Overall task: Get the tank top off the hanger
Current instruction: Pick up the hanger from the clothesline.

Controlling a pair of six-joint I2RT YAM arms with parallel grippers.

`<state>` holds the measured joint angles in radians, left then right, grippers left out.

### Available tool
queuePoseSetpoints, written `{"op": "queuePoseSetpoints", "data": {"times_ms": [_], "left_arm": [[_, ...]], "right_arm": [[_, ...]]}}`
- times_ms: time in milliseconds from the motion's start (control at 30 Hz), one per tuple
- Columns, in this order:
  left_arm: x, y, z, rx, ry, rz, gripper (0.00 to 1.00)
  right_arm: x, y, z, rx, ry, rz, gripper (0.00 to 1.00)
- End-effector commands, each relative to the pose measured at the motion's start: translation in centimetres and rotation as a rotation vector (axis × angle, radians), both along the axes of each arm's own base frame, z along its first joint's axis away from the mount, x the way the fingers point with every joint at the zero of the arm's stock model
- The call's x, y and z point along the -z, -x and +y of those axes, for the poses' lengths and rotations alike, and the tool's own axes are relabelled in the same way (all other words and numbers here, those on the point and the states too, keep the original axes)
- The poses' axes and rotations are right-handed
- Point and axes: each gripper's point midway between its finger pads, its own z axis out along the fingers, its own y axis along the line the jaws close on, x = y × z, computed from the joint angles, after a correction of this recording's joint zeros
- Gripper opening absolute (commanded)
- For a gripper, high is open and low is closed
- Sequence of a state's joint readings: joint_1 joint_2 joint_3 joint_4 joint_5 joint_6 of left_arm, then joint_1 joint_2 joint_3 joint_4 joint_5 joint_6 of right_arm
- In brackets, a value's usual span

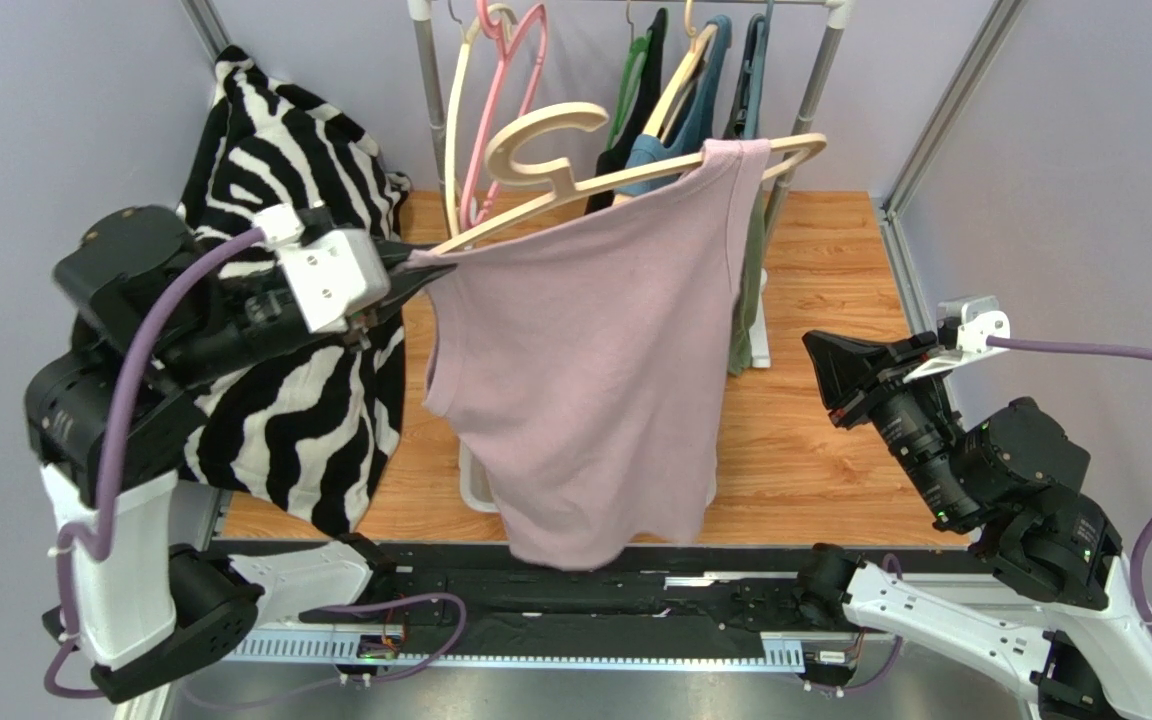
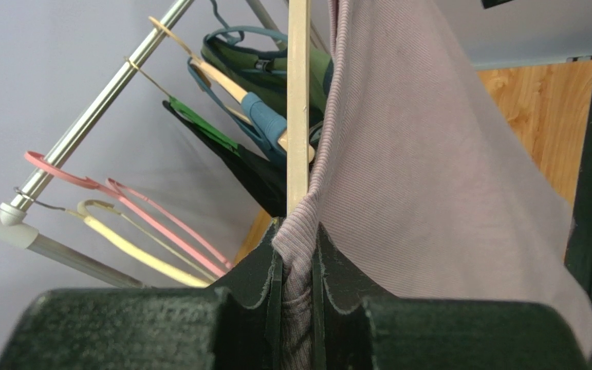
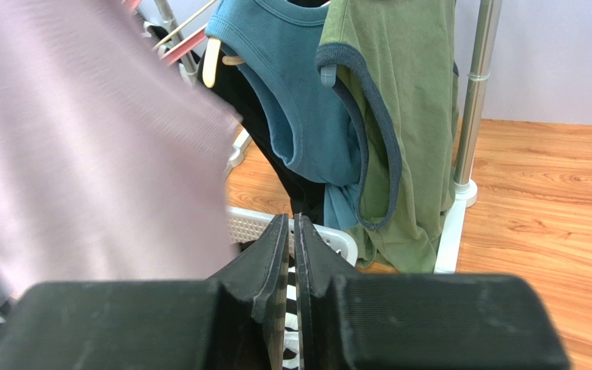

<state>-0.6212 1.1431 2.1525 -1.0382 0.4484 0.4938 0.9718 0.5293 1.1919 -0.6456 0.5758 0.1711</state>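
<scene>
Remote view, hanger station: my left gripper [image 2: 297, 247] is clamped on one shoulder of the pale mauve tank top [image 1: 597, 375]. The ribbed cloth is pinched between both fingers, right where the low end of the wooden hanger [image 2: 299, 100] meets the fingertips. The hanger sits tilted in the air in front of the clothes rail [image 1: 823, 75], its hook free of the bar. Its higher, far end is threaded through the garment's other strap. From there the tank top drapes down over the wooden table [image 1: 823, 435], its hem reaching the black track [image 1: 717, 600] between the arm bases (whether the pinched shoulder has slipped off the hanger's end, I cannot tell from any camera). My right gripper [image 3: 291, 231] hangs well apart on the right, jaws pressed together on nothing. It points toward the blue top [image 3: 299, 100] and green top [image 3: 407, 116] on the rail. A zebra-striped fabric [image 1: 297, 150] is heaped behind the left arm.
</scene>
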Motion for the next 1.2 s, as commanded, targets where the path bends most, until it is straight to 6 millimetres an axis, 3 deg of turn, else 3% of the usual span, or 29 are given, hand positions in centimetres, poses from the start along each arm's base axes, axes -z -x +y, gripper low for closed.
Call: {"op": "queuePoseSetpoints", "data": {"times_ms": [0,200,367,433,567,633,667,867,967,1000,1167], "left_arm": [[-4.7,-0.3,0.6,-0.033,0.071,-0.157,0.00],[-8.7,1.4,1.0,0.001,0.162,-0.224,0.00],[-10.0,2.3,1.3,0.017,0.187,-0.260,0.00],[-9.1,2.3,1.3,0.017,0.161,-0.248,0.00],[-4.5,0.7,0.2,0.021,0.047,-0.152,0.00],[-2.8,0.9,0.3,0.028,0.018,-0.115,0.00],[-1.0,0.3,-0.2,0.034,-0.013,-0.070,0.00],[4.3,-0.4,-0.4,0.025,-0.098,0.036,0.00],[6.3,-0.7,-0.9,0.030,-0.118,0.100,0.00],[6.7,-0.8,-1.0,0.029,-0.119,0.116,0.00],[7.8,-1.1,-1.7,0.046,-0.128,0.163,0.00]], "right_arm": [[-1.4,-0.3,0.1,0.007,-0.009,-0.038,0.11],[-1.0,-0.6,0.6,0.003,0.006,-0.037,0.11],[-0.7,-0.8,0.8,0.002,0.022,-0.034,0.10],[-0.6,-0.8,1.0,0.002,0.024,-0.031,0.10],[-0.6,-0.8,1.2,-0.008,0.022,-0.032,0.10],[-0.7,-0.7,1.2,-0.011,0.014,-0.035,0.10],[-1.1,-0.6,1.3,-0.020,0.007,-0.041,0.10],[-2.9,-0.3,2.4,-0.081,-0.011,-0.078,0.13],[-3.8,-0.1,3.8,-0.139,-0.023,-0.115,0.25],[-4.1,0.0,4.4,-0.165,-0.030,-0.124,0.34],[-4.9,-0.1,7.2,-0.253,-0.059,-0.134,0.46]]}}
